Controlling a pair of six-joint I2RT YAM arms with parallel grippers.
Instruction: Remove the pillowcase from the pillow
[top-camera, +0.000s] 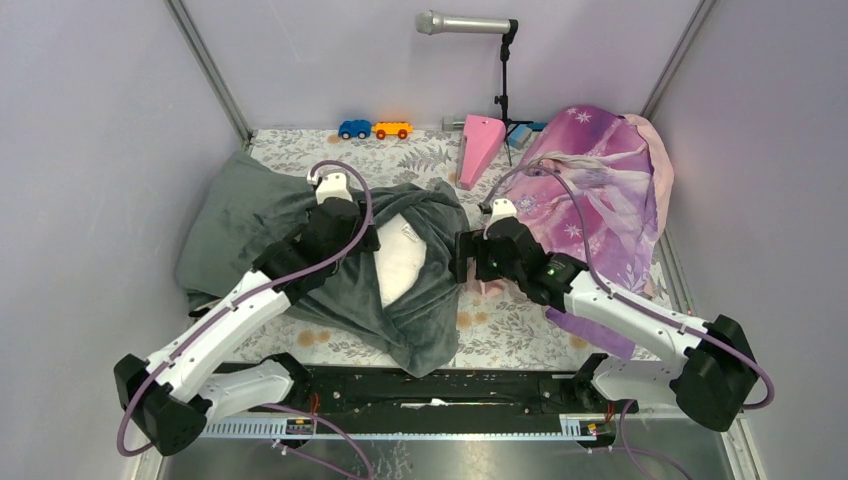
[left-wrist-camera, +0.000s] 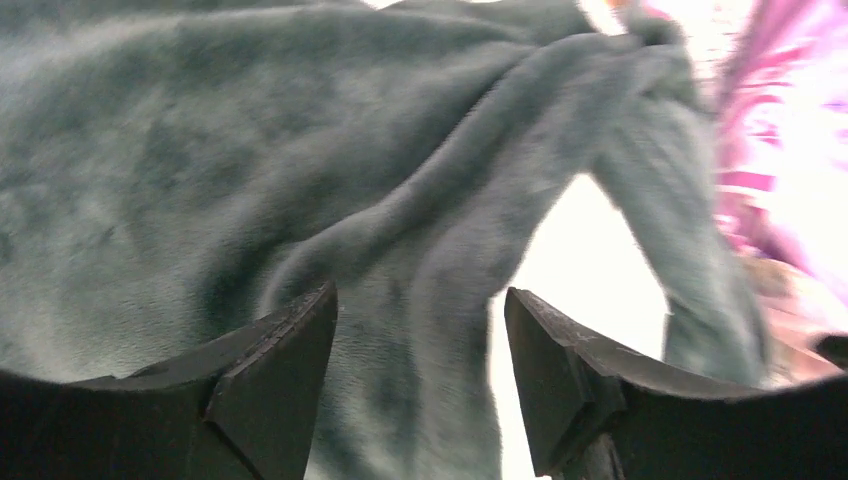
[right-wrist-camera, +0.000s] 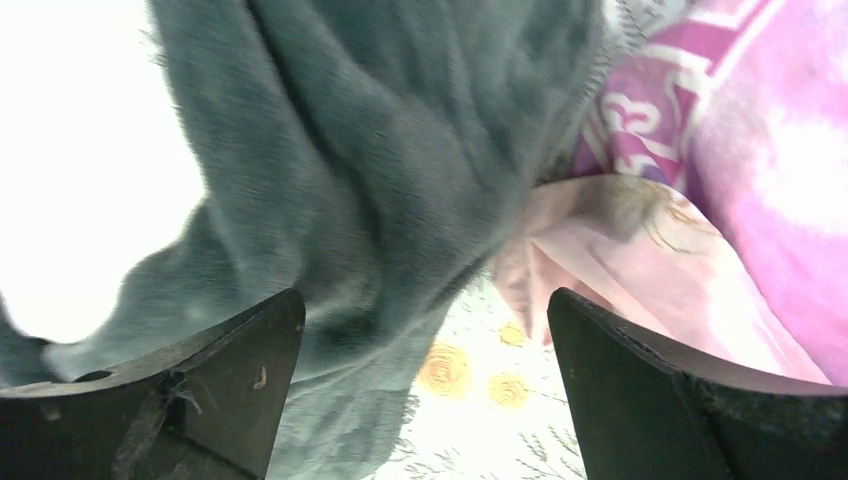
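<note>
The pillowcase (top-camera: 240, 220) is laid across the table's (top-camera: 520, 320) left half, long axis left to right, with the pillow (top-camera: 400, 262) bared mid-table; a fold is straddled, unpinched, by the spread left gripper (left-wrist-camera: 418, 305); the right gripper (right-wrist-camera: 425, 305), spread wider, is set at the right hem.

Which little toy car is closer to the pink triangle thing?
The orange car. It sits to the right of the blue car, on the side toward the pink wedge, so the blue one is farther away.
</note>
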